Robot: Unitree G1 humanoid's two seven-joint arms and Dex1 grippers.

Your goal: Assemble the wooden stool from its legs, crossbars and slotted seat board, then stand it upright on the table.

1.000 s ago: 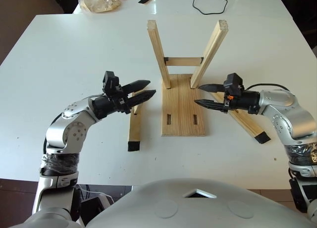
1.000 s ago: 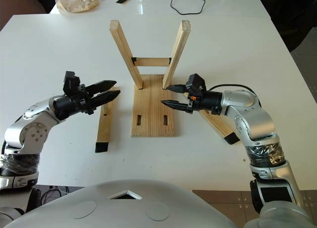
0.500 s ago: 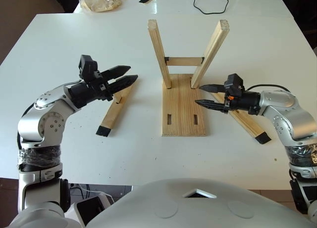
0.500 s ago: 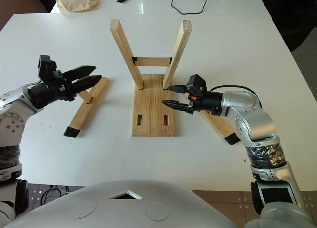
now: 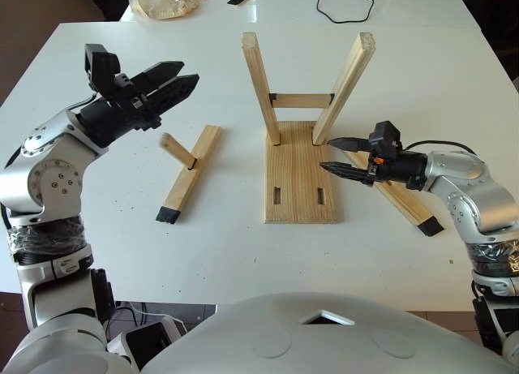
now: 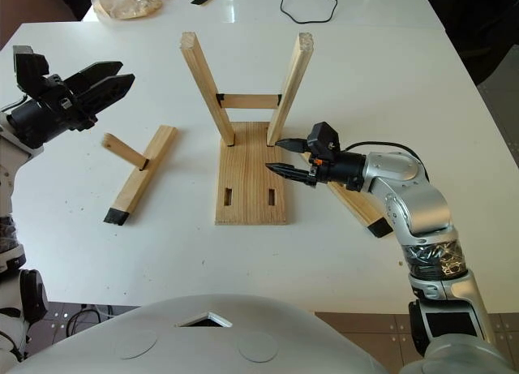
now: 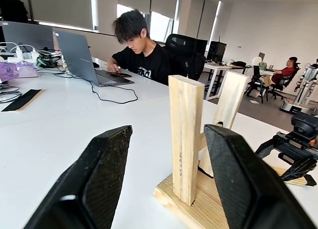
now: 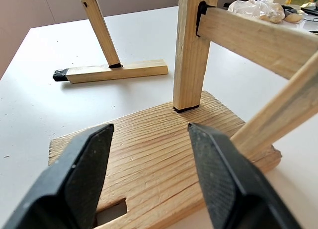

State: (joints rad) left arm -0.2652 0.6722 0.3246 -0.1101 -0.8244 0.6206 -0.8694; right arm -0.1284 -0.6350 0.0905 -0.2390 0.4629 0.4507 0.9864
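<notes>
Left gripper (image 5: 188,72) I hold spread and empty above the table (image 5: 243,252). My right gripper (image 5: 326,153) is spread over the board (image 5: 298,204), which lies flat, slots up. Standing legs (image 5: 259,82) and crossbar (image 5: 300,101) fill the far slots. Left leg (image 5: 190,175) and right leg (image 5: 405,202) lie loose within reach, and the near slots (image 5: 277,196) are unfilled.

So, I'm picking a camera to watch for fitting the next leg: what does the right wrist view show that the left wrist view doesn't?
Right wrist view, not left: the loose leg lying on the table with its crossbar stub sticking up, and an empty slot in the seat board. Left wrist view, not right: the left gripper, open, and a laptop behind the stool. Both: the seat board, the upright legs standing on it, and the open right gripper.
</notes>
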